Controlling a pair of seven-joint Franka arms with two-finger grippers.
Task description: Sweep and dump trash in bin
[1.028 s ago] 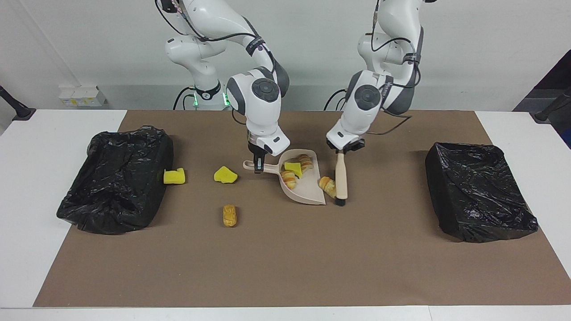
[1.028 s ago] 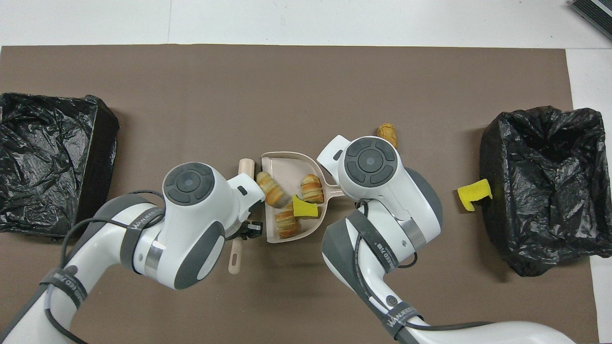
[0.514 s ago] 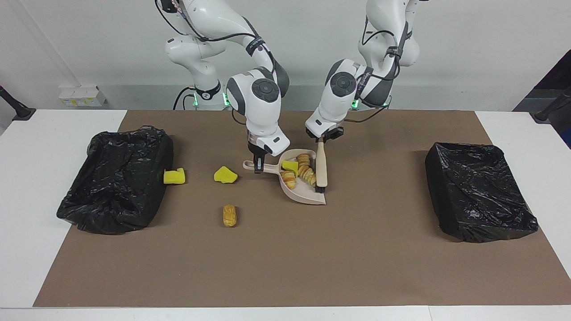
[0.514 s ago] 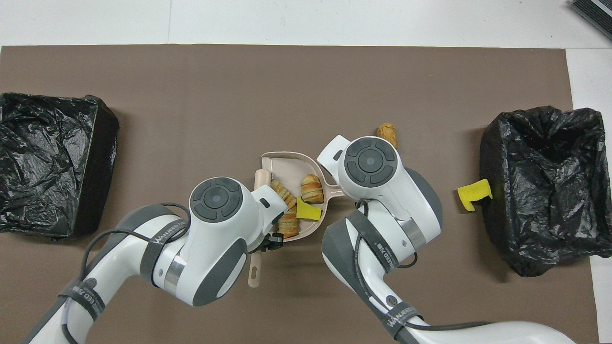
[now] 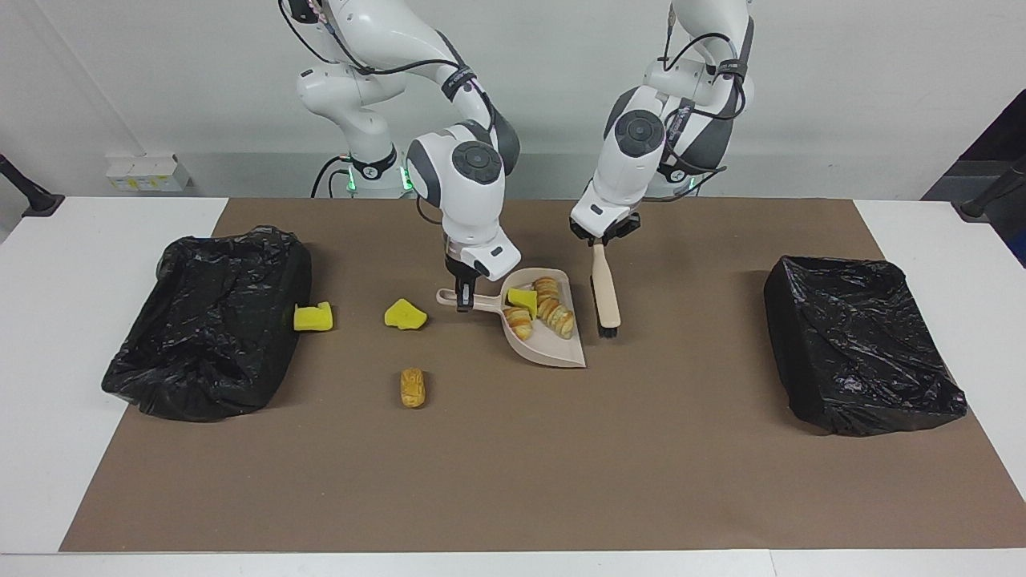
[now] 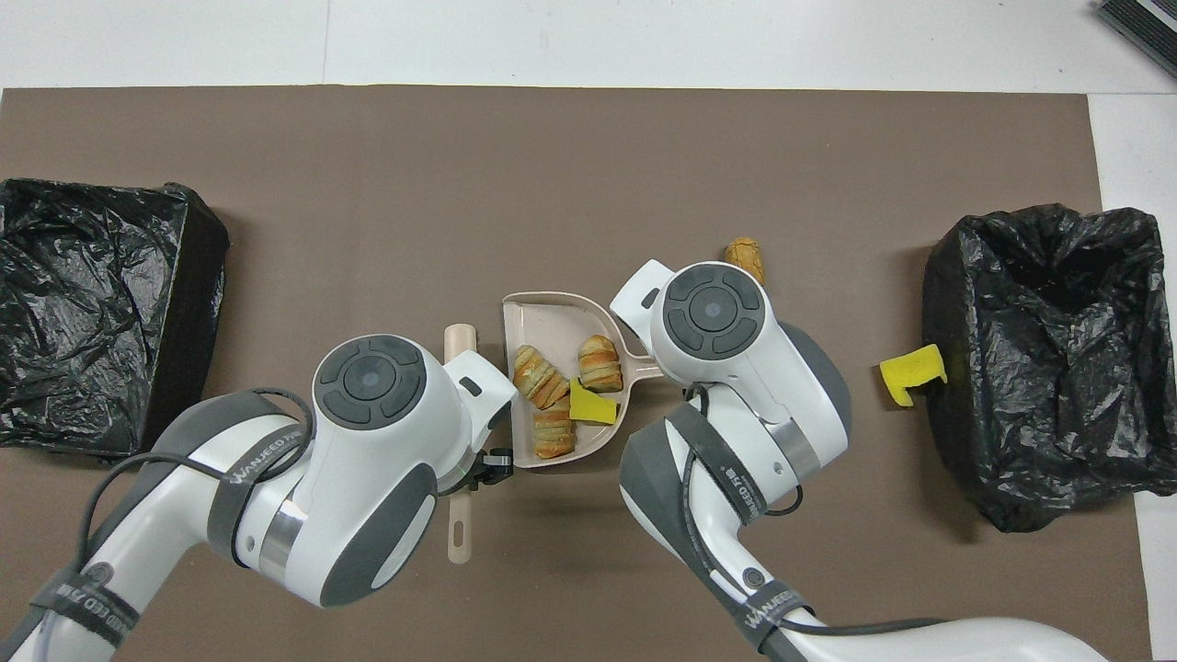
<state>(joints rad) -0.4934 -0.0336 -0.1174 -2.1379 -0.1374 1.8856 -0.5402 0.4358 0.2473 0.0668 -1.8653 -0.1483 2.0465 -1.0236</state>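
Dustpan (image 5: 553, 340) handle clamped in right gripper (image 5: 462, 300), left gripper (image 5: 599, 243) clamping brush (image 5: 605, 292) beside its open edge

I work under bright, even light from above, so the brown mat (image 5: 513, 449) shows flat with no hot spots, and only soft, short shadows lie under my arms and just beside the dustpan (image 5: 553, 349) and the brush (image 5: 605, 292). The two black bags, one at nine o'clock (image 5: 208, 320) and one at three o'clock (image 5: 862, 344) in the facing view, catch small glints along their wrinkles, yet their folds stay dark and hard to read. Both views are sharp from centre to edge with no smear, and the mat's twelve o'clock border runs straight in the overhead view (image 6: 552, 89).
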